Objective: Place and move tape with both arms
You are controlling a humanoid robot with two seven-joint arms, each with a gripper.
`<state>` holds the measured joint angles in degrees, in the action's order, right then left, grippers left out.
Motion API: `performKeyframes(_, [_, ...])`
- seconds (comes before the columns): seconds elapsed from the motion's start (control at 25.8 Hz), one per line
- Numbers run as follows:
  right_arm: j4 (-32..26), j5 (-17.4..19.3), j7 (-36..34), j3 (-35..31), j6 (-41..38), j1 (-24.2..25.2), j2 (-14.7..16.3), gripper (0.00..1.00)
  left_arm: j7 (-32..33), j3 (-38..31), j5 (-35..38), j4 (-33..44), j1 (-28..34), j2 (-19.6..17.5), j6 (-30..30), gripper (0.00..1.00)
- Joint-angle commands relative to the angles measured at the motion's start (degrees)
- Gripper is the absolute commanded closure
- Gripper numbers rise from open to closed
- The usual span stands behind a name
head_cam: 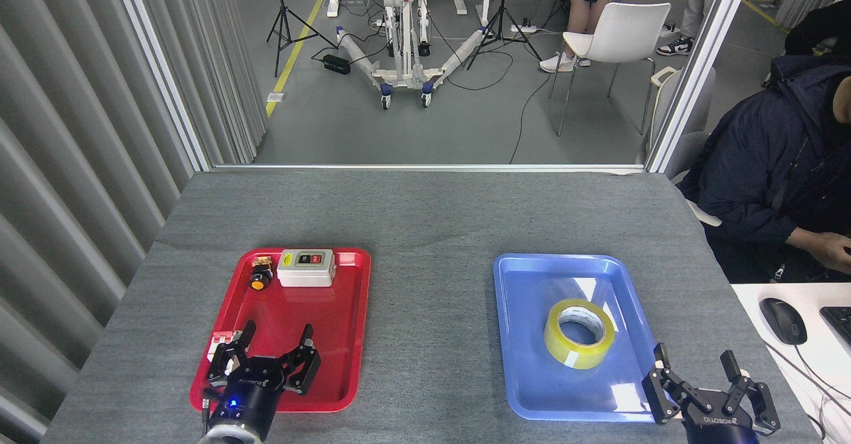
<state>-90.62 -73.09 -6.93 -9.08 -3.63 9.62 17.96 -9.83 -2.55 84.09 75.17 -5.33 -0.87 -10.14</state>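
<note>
Tape [578, 333] lies flat, hole up, in blue tray [532, 284] on grey tabletop [425, 218], a bit right of tray centre, nothing touching it. Right pincer [696, 359] sits low at the frame's bottom right, over the tray's near-right corner, fingers spread wide and empty; tape is at about 10 o'clock from it, near but clearly apart. Left pincer [276, 335] hovers over the near end of red tray [352, 298], fingers also wide, holding nothing; tape is at roughly 3 o'clock from it, well apart, across the bare strip of tabletop between trays. In red tray: white switch box [306, 267] at far edge, small black part with orange cap [258, 277] just beside it at 9 o'clock, and a red-white part [219, 344] at the near-left edge, right beside left pincer's left finger, partly hidden. Person in dark jacket [764, 165] sits at 2 o'clock off the tabletop; mouse [783, 320] on a white desk at 3 o'clock from the blue tray.
</note>
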Motion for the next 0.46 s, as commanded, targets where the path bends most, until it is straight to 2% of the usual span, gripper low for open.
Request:
performKeyframes(0.0, [0.0,-0.1,0.0,0.3,-0.1,0.3,0.0,0.00,0.1,-0.1,-0.1,0.0,0.0,0.0,0.0,0.00])
performKeyframes(0.43, [0.0,0.1,0.0,0.3,-0.1,0.0,0.0,0.00,0.1,-0.3,-1.5,0.0,-0.1,-0.3,0.1,0.00])
